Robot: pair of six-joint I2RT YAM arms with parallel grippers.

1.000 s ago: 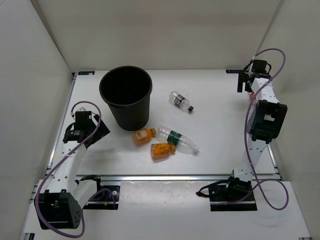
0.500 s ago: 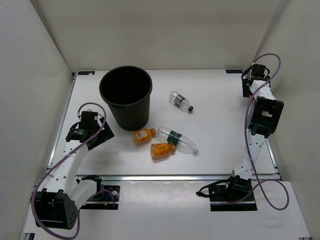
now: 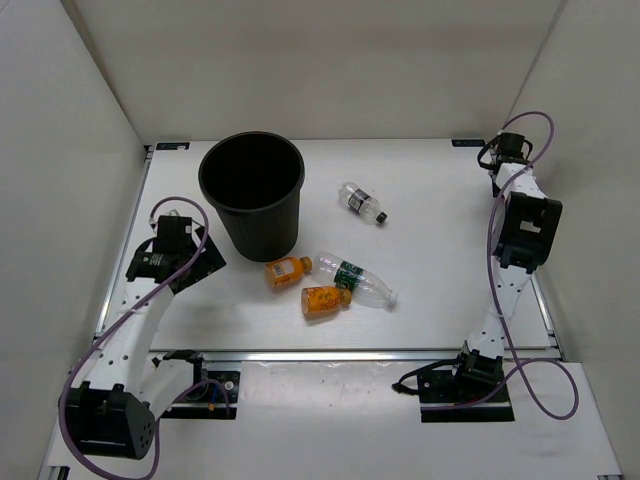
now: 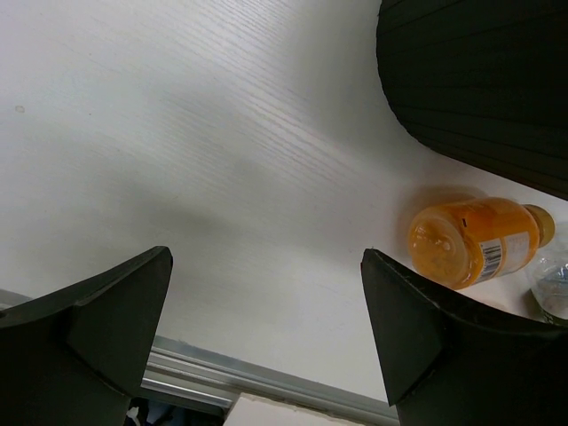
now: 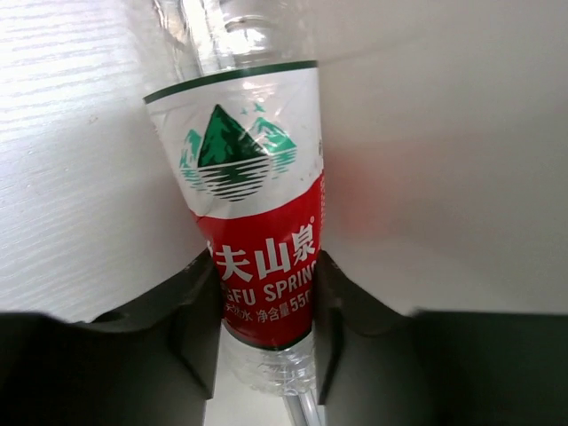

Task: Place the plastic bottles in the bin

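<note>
A: Top view?
B: High behind the arm bases (image 3: 470, 375), looking down on the whole table (image 3: 450, 260).
A: Wrists?
B: Both close, low; left shares an orange bottle (image 4: 470, 241) and the bin (image 4: 479, 80) with top.

Left fingers (image 4: 98, 328) drifted slightly (right arm (image 3: 522, 228) moved lower).

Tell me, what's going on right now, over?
Left tool open, empty, beside bin. Right tool shut on red-labelled bottle, far right corner. Four bottles on table. Nothing blocking bin.

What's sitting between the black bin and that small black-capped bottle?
Nothing: in the top view only bare table separates the bin from the black-capped bottle.
</note>
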